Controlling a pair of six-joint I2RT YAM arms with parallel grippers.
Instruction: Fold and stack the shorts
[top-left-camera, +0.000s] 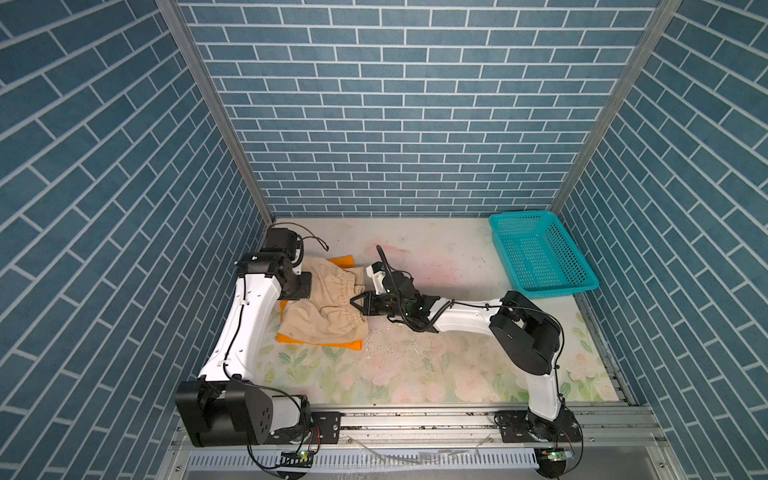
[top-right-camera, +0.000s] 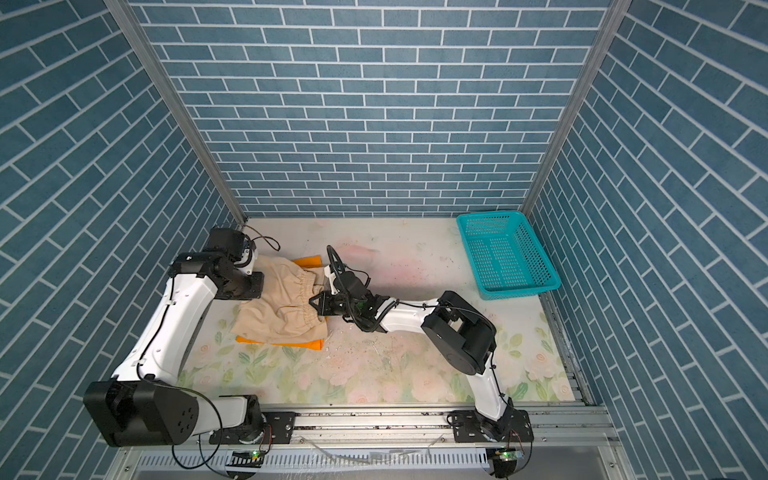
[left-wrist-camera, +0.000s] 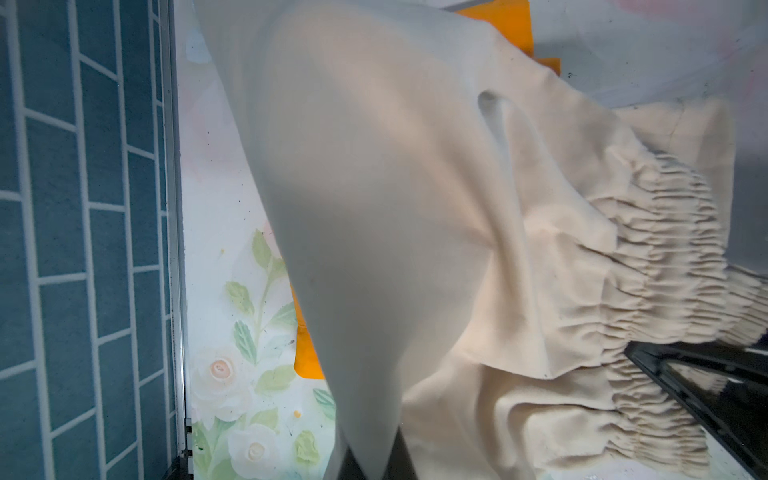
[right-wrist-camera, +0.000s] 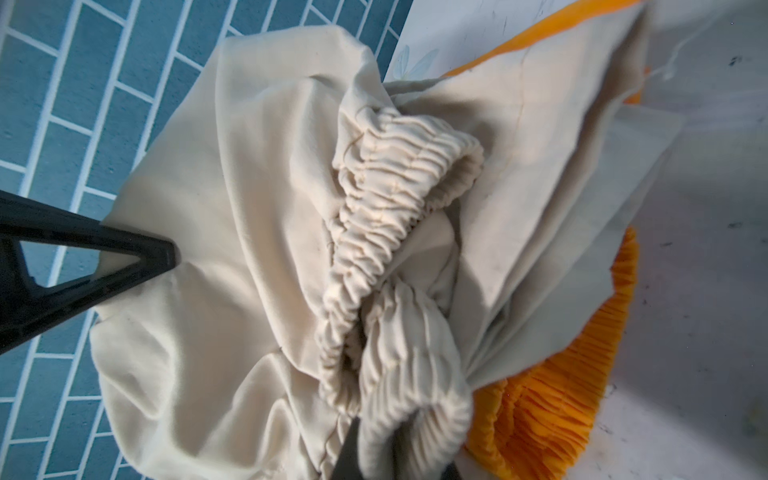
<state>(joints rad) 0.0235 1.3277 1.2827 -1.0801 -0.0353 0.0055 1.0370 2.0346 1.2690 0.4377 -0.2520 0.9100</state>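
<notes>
And the beige shorts (top-left-camera: 322, 305) hang rumpled, gathered waistband bunched up. Underneath, the orange shorts (top-left-camera: 332, 344) lie flat, edges peeking out.

Two shorts: beige pair (top-left-camera: 320, 299), orange pair (top-left-camera: 332, 344); one teal basket (top-left-camera: 557, 292); two arms: left arm (top-left-camera: 249, 316), right arm (top-left-camera: 465, 320).

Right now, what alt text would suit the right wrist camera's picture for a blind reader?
Crumpled beige shorts fill the picture, their gathered waistband looped in the middle, held up over orange shorts. A black robot finger meets the cloth; blue brick wall shows behind.
</notes>
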